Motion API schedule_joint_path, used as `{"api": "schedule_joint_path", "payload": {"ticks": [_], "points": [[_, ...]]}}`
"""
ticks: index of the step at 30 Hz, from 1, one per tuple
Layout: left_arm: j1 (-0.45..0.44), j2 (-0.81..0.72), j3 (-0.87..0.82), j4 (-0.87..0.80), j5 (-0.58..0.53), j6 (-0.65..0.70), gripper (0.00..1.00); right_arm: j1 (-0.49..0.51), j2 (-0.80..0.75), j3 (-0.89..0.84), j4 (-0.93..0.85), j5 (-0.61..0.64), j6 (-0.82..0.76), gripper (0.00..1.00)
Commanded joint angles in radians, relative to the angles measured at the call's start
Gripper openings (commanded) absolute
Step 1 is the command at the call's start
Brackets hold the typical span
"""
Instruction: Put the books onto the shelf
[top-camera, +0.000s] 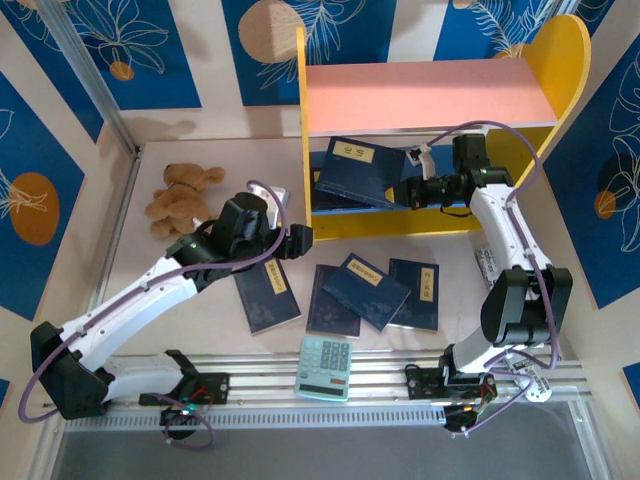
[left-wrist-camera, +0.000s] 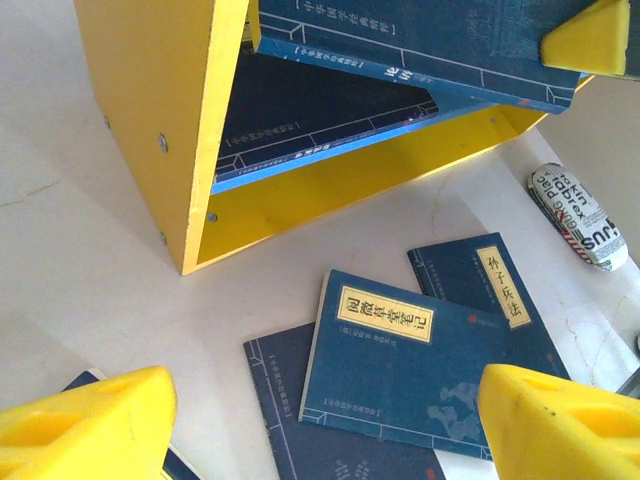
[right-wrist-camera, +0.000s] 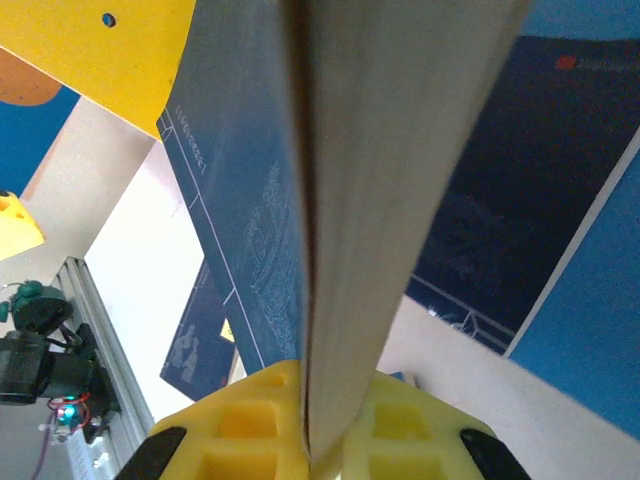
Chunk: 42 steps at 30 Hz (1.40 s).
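Right hand (top-camera: 408, 190): pressed together on the right short edge of the held book (top-camera: 355, 170). In my right wrist view the yellow pads (right-wrist-camera: 240, 440) clamp it edge-on.
Held book vs. right hand: it reaches leftward from my fingers into the lower bay of the shelf (top-camera: 565, 60), under the pink top board (top-camera: 430, 95).
Held book, attitude: tilted, neither flat nor upright, with the cover and its yellow label turned up toward the overhead camera. The long axis runs left-right along the shelf.
Below it: a second book (left-wrist-camera: 300, 120) lies flat on the blue lower board (right-wrist-camera: 590, 330). I cannot tell whether the two touch.
Left hand (top-camera: 290, 240): spread wide and holding nothing, above the counter (top-camera: 230, 160) just in front of the shelf's left side panel (left-wrist-camera: 150, 100).
Books vs. left hand: one counter book (top-camera: 267, 295) lies just near-side of my hand. Three more (top-camera: 367, 288) lie overlapped to its right, and my left wrist view frames the labelled one (left-wrist-camera: 400, 360) between my fingers (left-wrist-camera: 90, 420).
Counter books, axes: all flat with covers up. Long axes run roughly near-far, except the top middle book's, which slants more left-right; labels at the far end.
Other items: calculator (top-camera: 325, 368) at the near edge; stuffed bear (top-camera: 180, 195) far left.
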Motion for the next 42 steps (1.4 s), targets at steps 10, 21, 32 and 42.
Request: {"api": "schedule_joint_path", "payload": {"ticks": [10,21,32,42], "points": [[0.012,-0.045,-0.022,0.006,-0.026,-0.011,0.79,0.022,0.157,0.142,-0.121,-0.008,-0.092,0.00],[0.012,-0.051,-0.037,0.011,-0.026,-0.019,0.78,0.036,0.236,0.160,-0.123,-0.003,-0.065,0.00],[0.012,-0.066,-0.041,0.007,-0.034,-0.022,0.79,0.040,0.268,0.188,-0.096,0.078,0.004,0.15],[0.012,-0.082,-0.048,0.001,-0.045,-0.022,0.79,0.034,0.276,0.204,-0.057,0.125,0.075,0.32]]}}
